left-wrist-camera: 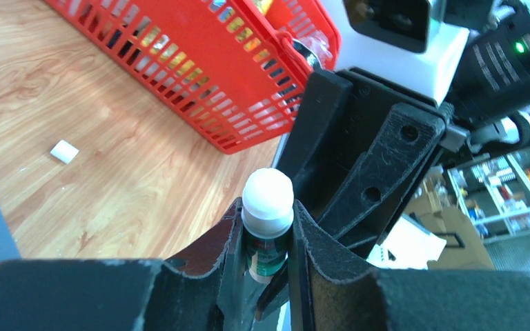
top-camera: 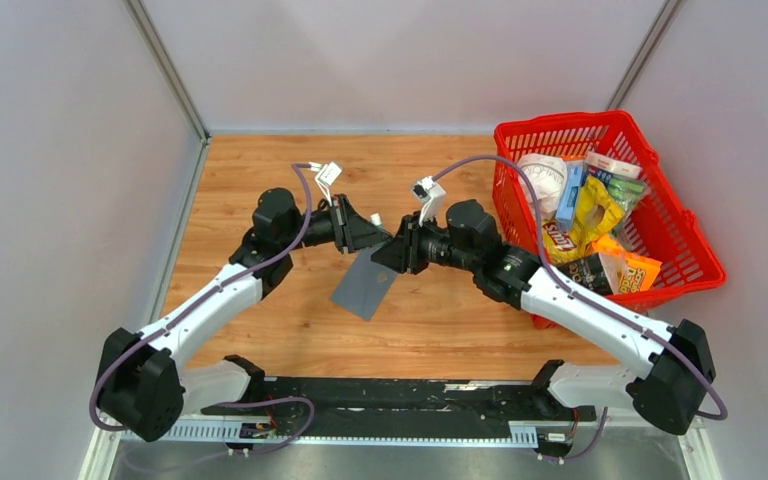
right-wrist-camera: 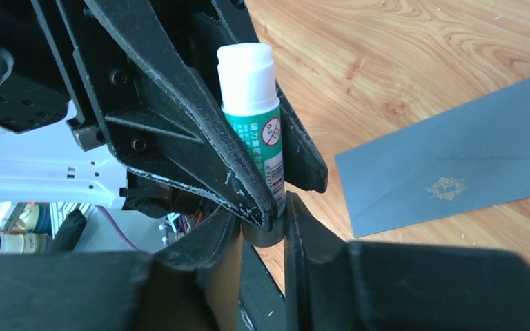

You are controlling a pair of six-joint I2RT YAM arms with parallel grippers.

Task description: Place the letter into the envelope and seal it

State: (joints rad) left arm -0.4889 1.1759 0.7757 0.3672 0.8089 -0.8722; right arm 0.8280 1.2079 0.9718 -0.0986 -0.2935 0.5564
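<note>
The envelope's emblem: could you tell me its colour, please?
Gold emblem on the envelope; see right wrist view.

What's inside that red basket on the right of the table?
Packaged goods piled together: a yellow chip bag, an orange bag, a dark packet, a blue box and a white pouch. They cover the floor of the basket, so anything beneath is hidden.

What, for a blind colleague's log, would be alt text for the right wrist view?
A green glue stick with a white cap stands clamped in the black jaws of the left gripper and the right gripper. Right of it, the dark grey envelope lies flat on the wooden table.
</note>
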